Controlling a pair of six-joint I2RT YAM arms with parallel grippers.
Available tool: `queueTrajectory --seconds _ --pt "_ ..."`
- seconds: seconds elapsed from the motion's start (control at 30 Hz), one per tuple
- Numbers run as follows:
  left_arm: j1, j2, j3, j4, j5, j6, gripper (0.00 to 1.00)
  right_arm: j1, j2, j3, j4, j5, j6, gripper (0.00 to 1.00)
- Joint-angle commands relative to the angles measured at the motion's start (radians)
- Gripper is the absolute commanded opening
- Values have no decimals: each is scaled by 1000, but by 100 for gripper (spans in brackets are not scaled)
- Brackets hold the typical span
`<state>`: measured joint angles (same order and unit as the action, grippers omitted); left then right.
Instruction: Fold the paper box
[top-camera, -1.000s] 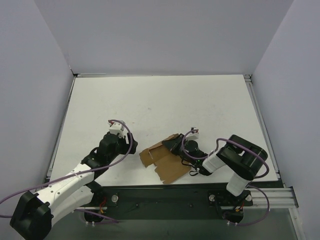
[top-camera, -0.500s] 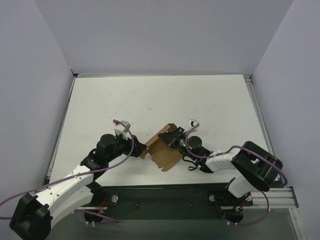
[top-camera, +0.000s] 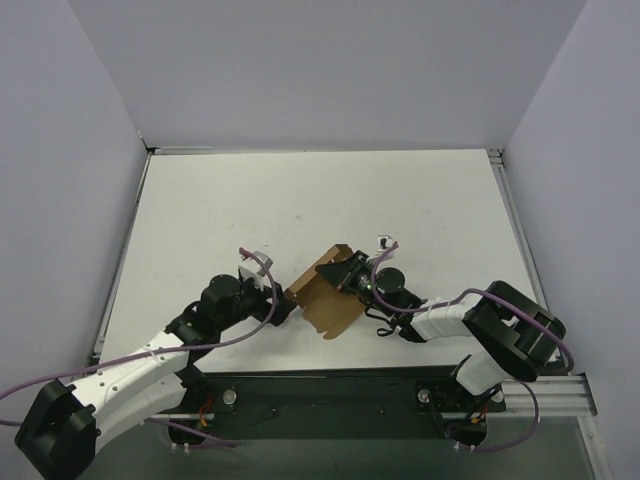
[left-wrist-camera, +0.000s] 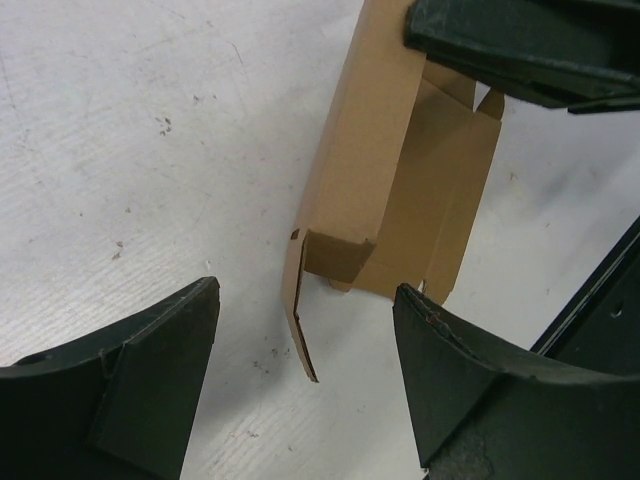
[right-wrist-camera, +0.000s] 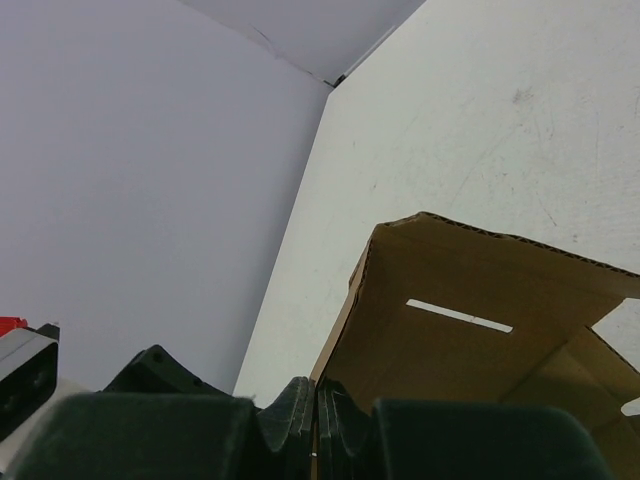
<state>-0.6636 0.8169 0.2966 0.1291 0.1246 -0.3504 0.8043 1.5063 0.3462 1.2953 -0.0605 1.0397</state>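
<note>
The paper box (top-camera: 332, 305) stood on the surface (top-camera: 300, 200) near its front edge, between the two claws. The left claw (top-camera: 283, 306) lay just left of it, and the right claw (top-camera: 335, 272) was at its rear edge.

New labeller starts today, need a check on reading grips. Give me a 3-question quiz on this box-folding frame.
1. True or false: the left hand is shut on the paper box.
2. Pick one. The right hand is:
A. shut on nothing
B. shut on an edge of the paper box
C. open, clear of the paper box
3. Short answer: is the paper box a flat sheet or partly folded?

Key
1. False. Its fingers stand open with a flap of the box between them, untouched.
2. B
3. Partly folded: its panels are bent up along the creases.
</note>
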Motion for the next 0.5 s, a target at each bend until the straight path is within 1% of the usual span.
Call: queueTrajectory --seconds 0.0,0.07,0.1,0.13,0.2,0.23,0.3,0.33,0.37,0.43,0.47 --pt "-50 40 13 -8 -75 53 80 -11 2 25 196 -19 -10 0" --pt "-59 57 27 -6 -115 63 76 -11 5 27 190 -22 -12 0" --pt "-67 79 33 -3 -117 70 72 -13 5 28 188 -22 -15 0" --pt "-73 90 47 3 -141 77 60 -11 6 28 187 -22 -13 0" --pt "-94 131 62 3 -180 105 45 -13 6 28 177 -19 -10 0" --pt "-105 145 71 1 -201 114 29 -13 6 30 162 -18 -7 0" --pt "-146 180 101 -11 -294 137 15 -14 2 30 142 -7 -7 0" --pt "-155 188 108 -13 -322 137 4 -14 0 28 133 -2 -4 1" --pt "-166 195 122 -10 -363 145 2 -13 -1 27 112 13 -1 7" --pt "-188 215 140 -20 -404 148 0 -14 0 20 98 25 5 15" --pt "-189 226 153 -28 -411 154 0 -13 3 11 93 33 13 23"
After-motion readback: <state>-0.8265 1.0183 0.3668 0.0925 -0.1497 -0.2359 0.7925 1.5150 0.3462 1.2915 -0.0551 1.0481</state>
